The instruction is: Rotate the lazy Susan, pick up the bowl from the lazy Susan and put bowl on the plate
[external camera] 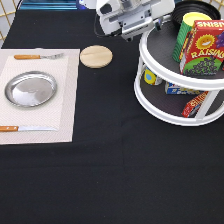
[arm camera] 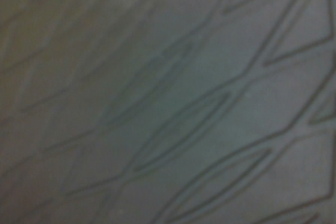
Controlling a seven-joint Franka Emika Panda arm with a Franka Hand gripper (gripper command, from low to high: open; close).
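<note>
Exterior view: tool (external camera: 131, 20) at top, finger state unclear; bowl (external camera: 196, 9) just right of it on lazy Susan (external camera: 165, 67); plate (external camera: 30, 89) far left

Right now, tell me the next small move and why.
Probably keep the gripper at the lazy Susan's rim and turn the lazy Susan to bring round the bowl: it sits on the lazy Susan's top tier behind the raisin box, the gripper hangs beside that tier, and the plate is empty.
</note>
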